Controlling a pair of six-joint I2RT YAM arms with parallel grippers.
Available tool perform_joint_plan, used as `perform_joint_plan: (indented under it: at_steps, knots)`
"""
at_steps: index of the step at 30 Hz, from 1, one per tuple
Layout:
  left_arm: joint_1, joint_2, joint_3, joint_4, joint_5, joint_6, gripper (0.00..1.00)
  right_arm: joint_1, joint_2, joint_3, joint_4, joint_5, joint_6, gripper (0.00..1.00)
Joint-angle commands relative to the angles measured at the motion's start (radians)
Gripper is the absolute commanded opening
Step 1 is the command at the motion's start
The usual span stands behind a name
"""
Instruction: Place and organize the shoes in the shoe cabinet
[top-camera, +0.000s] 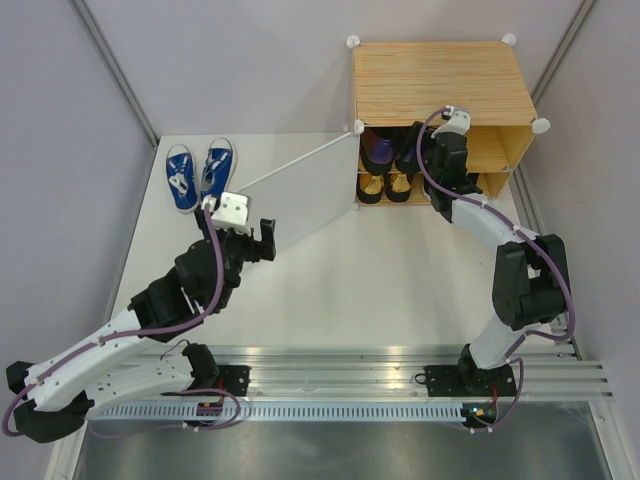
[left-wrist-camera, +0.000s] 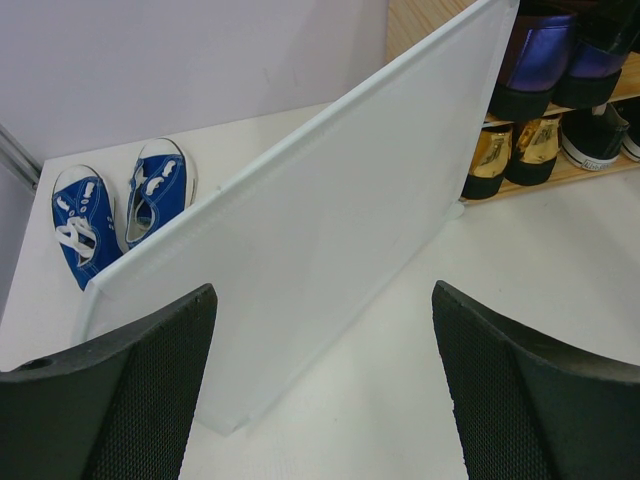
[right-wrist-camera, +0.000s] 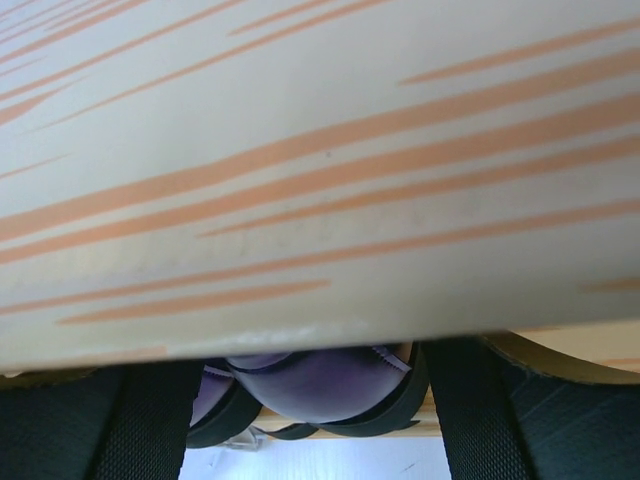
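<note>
The shoe cabinet stands at the back right with its white door panel swung open to the left. Purple shoes sit on its upper shelf. Gold shoes and a black shoe sit on the lower shelf. The blue sneakers lie side by side on the table, behind the door. My right arm reaches into the upper shelf; its gripper is open, fingers either side of a purple shoe resting on the shelf. My left gripper hangs open and empty in front of the door.
The open door panel stands as a slanted wall between my left gripper and the sneakers. The cabinet's wood-grain top panel fills most of the right wrist view. Grey walls close in the table at the back and sides.
</note>
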Motion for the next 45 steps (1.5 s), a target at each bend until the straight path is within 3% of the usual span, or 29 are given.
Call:
perform_joint_plan:
  at_steps: [1,11,19,23,25,26,27,29,31,34,37,38,45]
  knots:
    - [0.004,-0.008,0.011,0.005,0.002,0.033,0.91,0.010,-0.043,0.043,-0.056,-0.002,0.026,0.86]
    - [0.004,-0.019,0.016,0.008,-0.019,0.038,0.91,0.007,-0.254,-0.103,-0.113,0.000,0.033,0.90]
    - [0.006,0.114,0.301,-0.031,-0.047,0.116,0.94,0.006,-0.531,-0.368,-0.189,-0.163,0.095,0.89]
    - [0.021,0.236,0.449,0.067,-0.187,0.319,0.97,0.006,-0.649,-0.507,-0.188,-0.301,0.145,0.87]
    - [0.103,0.311,0.503,0.166,-0.213,0.392,0.99,0.007,-0.675,-0.569,-0.188,-0.342,0.162,0.86]
    - [0.153,0.337,0.528,0.160,-0.196,0.377,0.99,0.009,-0.695,-0.603,-0.186,-0.368,0.171,0.86]
    - [0.211,0.366,0.589,0.055,-0.175,0.326,1.00,0.009,-0.703,-0.617,-0.188,-0.411,0.171,0.85]
    - [0.412,0.467,0.707,-0.091,-0.071,0.107,1.00,0.009,-0.738,-0.655,-0.198,-0.437,0.165,0.84]
    - [0.573,0.548,0.773,-0.269,-0.050,0.012,1.00,0.009,-0.765,-0.672,-0.217,-0.447,0.144,0.84]
    - [0.711,0.702,0.876,-0.487,-0.076,-0.106,1.00,0.010,-0.818,-0.706,-0.246,-0.454,0.148,0.84]
    - [0.834,0.797,0.892,-0.618,0.110,-0.247,0.99,0.012,-0.847,-0.738,-0.246,-0.465,0.151,0.84]
    - [0.856,0.803,0.878,-0.659,0.240,-0.305,0.98,0.014,-0.851,-0.745,-0.245,-0.460,0.150,0.84]
    - [0.847,0.649,0.527,-0.585,0.532,-0.321,0.92,0.017,-0.816,-0.746,-0.232,-0.459,0.147,0.84]
